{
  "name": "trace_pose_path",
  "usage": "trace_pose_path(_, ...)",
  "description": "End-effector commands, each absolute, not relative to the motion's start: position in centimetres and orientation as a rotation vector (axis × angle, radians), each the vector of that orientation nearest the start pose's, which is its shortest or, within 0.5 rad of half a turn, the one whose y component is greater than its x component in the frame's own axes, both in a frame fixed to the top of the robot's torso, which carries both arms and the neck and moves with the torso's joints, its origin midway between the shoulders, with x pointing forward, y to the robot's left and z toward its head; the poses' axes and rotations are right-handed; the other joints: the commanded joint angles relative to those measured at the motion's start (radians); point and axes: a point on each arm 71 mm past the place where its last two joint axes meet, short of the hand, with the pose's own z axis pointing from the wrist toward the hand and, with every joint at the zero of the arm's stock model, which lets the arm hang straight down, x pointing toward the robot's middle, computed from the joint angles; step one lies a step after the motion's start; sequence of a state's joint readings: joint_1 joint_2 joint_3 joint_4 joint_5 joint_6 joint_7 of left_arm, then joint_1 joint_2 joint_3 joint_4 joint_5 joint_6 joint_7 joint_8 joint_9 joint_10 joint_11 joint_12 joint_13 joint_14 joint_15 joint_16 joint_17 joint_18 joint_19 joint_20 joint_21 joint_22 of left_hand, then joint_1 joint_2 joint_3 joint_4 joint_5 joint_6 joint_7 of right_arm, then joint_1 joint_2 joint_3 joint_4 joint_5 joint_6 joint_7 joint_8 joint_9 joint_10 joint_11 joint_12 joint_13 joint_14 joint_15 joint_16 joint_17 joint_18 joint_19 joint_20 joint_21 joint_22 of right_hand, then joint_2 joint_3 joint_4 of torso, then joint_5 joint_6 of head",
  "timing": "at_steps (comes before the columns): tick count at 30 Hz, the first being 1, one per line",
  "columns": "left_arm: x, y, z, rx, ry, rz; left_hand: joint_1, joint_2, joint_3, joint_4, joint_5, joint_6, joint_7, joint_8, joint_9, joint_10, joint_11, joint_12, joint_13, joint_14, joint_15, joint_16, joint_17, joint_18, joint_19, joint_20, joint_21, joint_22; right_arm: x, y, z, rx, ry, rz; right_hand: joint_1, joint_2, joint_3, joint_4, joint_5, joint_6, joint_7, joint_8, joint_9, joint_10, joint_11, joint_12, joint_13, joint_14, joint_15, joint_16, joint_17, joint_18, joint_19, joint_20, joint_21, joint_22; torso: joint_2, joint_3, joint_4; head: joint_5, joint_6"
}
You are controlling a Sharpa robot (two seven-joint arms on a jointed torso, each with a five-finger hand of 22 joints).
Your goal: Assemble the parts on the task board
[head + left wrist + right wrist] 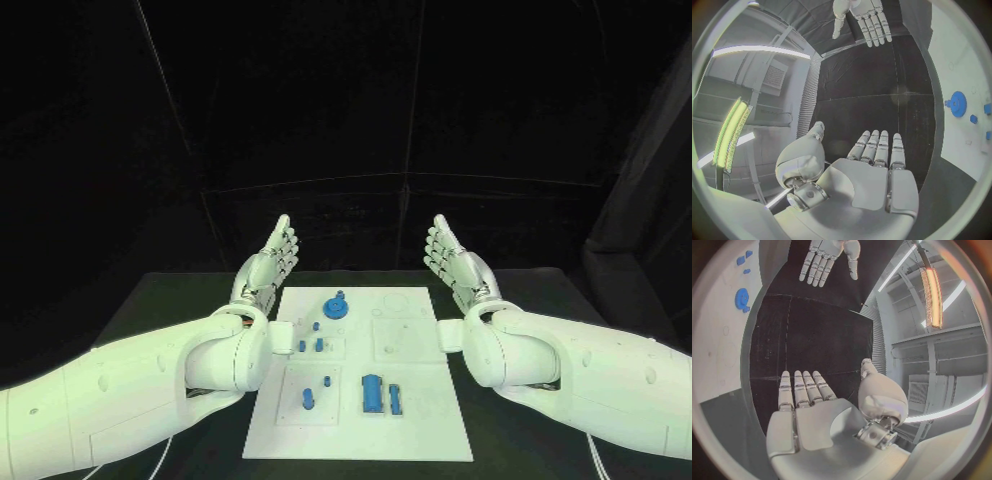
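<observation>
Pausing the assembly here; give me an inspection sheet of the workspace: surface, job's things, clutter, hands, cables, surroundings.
Surface: black table, bare around the board.
Job's things: white rectangular task board lying flat mid-table between the two arms. On it, a round blue disc part near the far edge, small blue pegs in the middle, a larger blue block and a thin blue pin nearer the robot.
Clutter: nothing seen.
Hands: left hand and right hand flank the board's far end, fingers straight, holding nothing.
Cables: thin pale lines beside both arms at the picture's lower corners, too small to identify.
Surroundings: black curtain behind the table.
</observation>
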State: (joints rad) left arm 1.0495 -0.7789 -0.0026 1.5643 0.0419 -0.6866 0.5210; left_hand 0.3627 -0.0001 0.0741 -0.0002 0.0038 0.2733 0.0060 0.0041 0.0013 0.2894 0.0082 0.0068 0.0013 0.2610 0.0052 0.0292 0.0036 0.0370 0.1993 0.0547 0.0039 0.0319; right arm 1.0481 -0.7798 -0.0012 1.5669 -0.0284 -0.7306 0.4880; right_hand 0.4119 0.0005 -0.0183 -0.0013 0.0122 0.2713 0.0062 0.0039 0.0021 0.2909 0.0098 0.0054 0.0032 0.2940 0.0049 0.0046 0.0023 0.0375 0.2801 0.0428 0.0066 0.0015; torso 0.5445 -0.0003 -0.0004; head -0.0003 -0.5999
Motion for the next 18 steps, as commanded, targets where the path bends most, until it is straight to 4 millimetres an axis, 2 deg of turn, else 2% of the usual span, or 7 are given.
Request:
trace_pose_path(1, 46.18, 19.24, -22.42, -1.209, 1.218, -1.229, -0.116, 0.000, -0.074, 0.000, -0.004, -0.087, -0.006, -0.004, -0.001, -0.092, -0.008, -0.007, -0.001, -0.083, -0.005, -0.029, -0.004, -0.037, -0.064, -0.055, -0.004, -0.032, 46.18, -19.24, -22.42, 1.209, 1.218, 1.229, -0.131, -0.001, 0.018, 0.001, -0.012, -0.086, -0.006, -0.004, -0.002, -0.092, -0.010, -0.005, -0.003, -0.093, -0.005, -0.005, -0.002, -0.038, -0.088, -0.043, -0.007, -0.002, 0.000, 0.0003, 0.0004, 0.000, 0.000)
trace_pose_path(18, 46.18, 19.24, -22.42, -1.209, 1.218, -1.229, -0.240, 0.000, -0.074, 0.000, -0.004, -0.180, -0.006, -0.004, -0.001, -0.191, -0.008, -0.007, -0.001, -0.171, -0.005, -0.029, -0.004, -0.037, -0.129, -0.055, -0.004, -0.032, 46.18, -19.24, -22.42, 1.209, 1.218, 1.229, -0.270, -0.001, 0.018, 0.001, -0.012, -0.178, -0.006, -0.004, -0.002, -0.190, -0.010, -0.005, -0.003, -0.192, -0.005, -0.005, -0.002, -0.038, -0.184, -0.043, -0.007, -0.002, 0.000, 0.0003, 0.0004, 0.000, 0.000)
